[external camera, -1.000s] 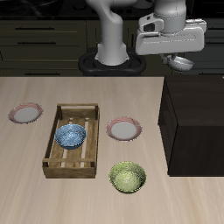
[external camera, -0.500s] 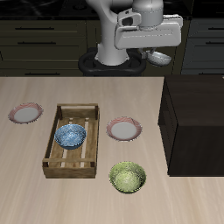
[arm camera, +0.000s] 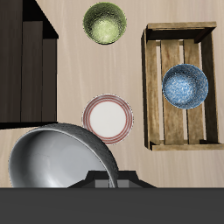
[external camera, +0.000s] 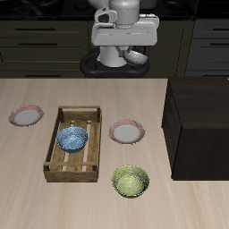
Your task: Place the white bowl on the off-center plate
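1. Exterior view, held object: the white bowl [external camera: 136,56] hangs tilted under the gripper [external camera: 128,52], high above the far edge of the table [external camera: 27,188], close in front of the robot's base. It touches no surface.
2. Exterior view, pincer: the fingers appear clamped on the bowl's rim. The contact itself is too small to make out here.
3. Exterior view, target: the off-center plate [external camera: 26,115] lies bare near the table's side edge, well apart from the bowl. The wooden crate [external camera: 52,148] stands between it and the second plate [external camera: 127,132], which sits mid-table.
4. Exterior view, other items: a blue patterned bowl [external camera: 72,138] rests inside the crate, a green speckled bowl [external camera: 131,182] stands nearer the front edge, and a dark cabinet [external camera: 199,125] fills the opposite side.
5. Wrist view: the white bowl [arm camera: 57,157] fills the space beside the gripper [arm camera: 105,181], its grey inside facing the camera. Below are the mid-table plate [arm camera: 108,118], the crate [arm camera: 150,87], the blue bowl [arm camera: 185,86] and the green bowl [arm camera: 105,22]. The target plate is out of this view.
6. Progress, as judged: pick-up and lift are done. Left to do are the carry across past the crate, the descent over the target plate and the release.
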